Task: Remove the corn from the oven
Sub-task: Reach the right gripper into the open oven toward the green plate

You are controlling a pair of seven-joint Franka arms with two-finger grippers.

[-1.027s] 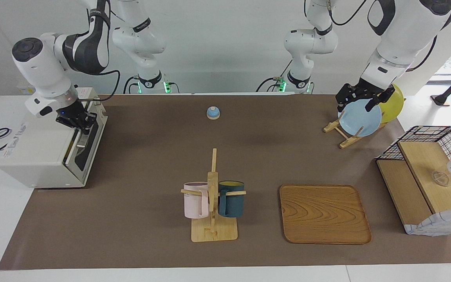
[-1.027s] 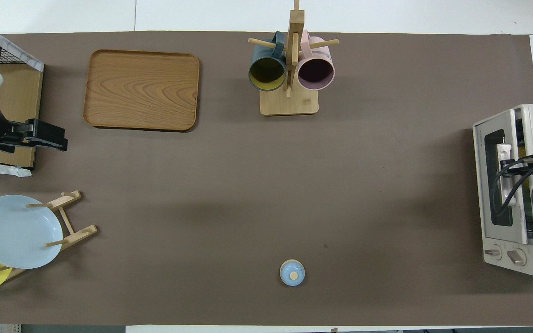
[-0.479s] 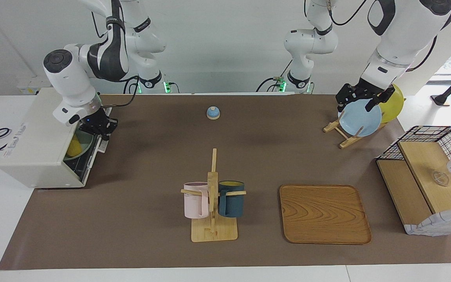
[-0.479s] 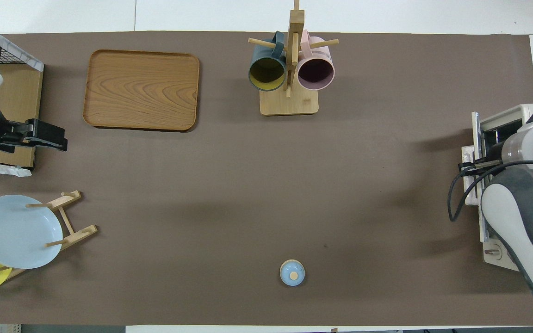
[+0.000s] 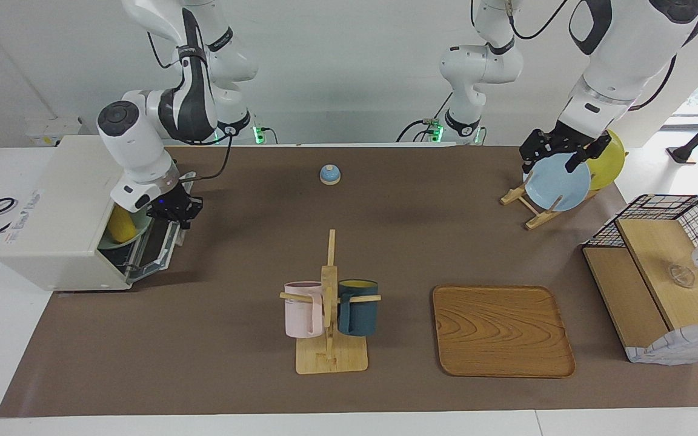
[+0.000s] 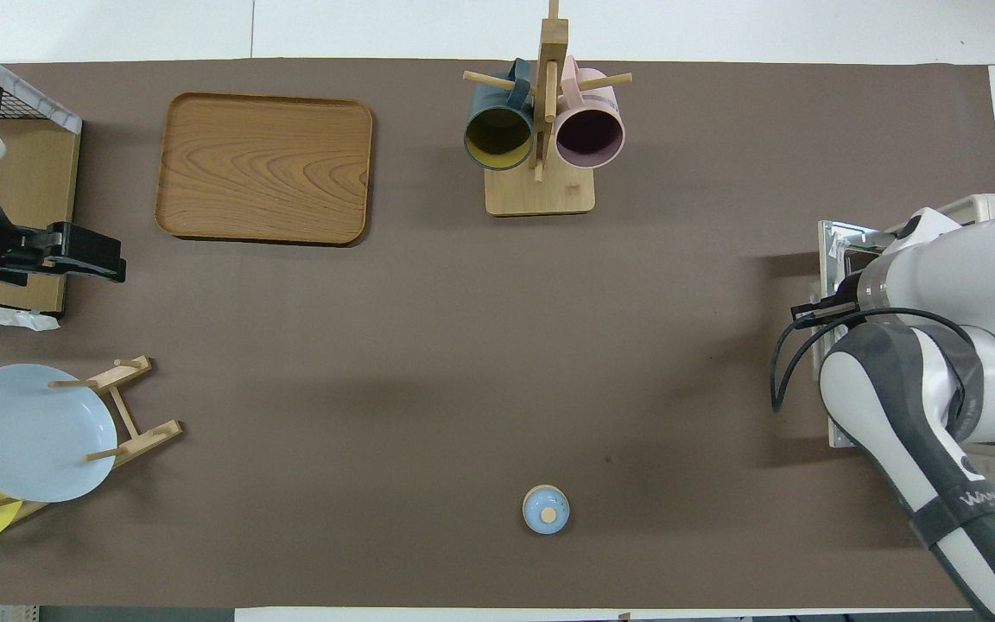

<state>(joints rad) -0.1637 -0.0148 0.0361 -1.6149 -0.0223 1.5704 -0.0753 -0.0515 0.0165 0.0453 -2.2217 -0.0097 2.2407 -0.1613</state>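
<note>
The off-white oven (image 5: 52, 224) stands at the right arm's end of the table; its top also shows in the overhead view (image 6: 994, 207). Its dark glass door (image 5: 158, 245) hangs partly open, tilted outward. My right gripper (image 5: 174, 213) is at the door's top edge, shut on the silver handle. Inside, the yellow corn (image 5: 122, 224) lies on a pale green dish. In the overhead view my right arm (image 6: 921, 345) hides the corn. My left gripper (image 5: 558, 154) waits raised in the air at the left arm's end.
A mug stand (image 5: 329, 303) holds a pink and a dark blue mug mid-table. A wooden tray (image 5: 502, 331) lies beside it. A rack with a blue plate (image 5: 558, 181) and a yellow plate, a wire-and-wood basket shelf (image 5: 664, 272) and a small blue bell (image 5: 329, 174) also stand on the mat.
My right gripper has pulled the oven door from shut to partly open, moving out from the oven and down. The corn has come into view. The left arm has not moved.
</note>
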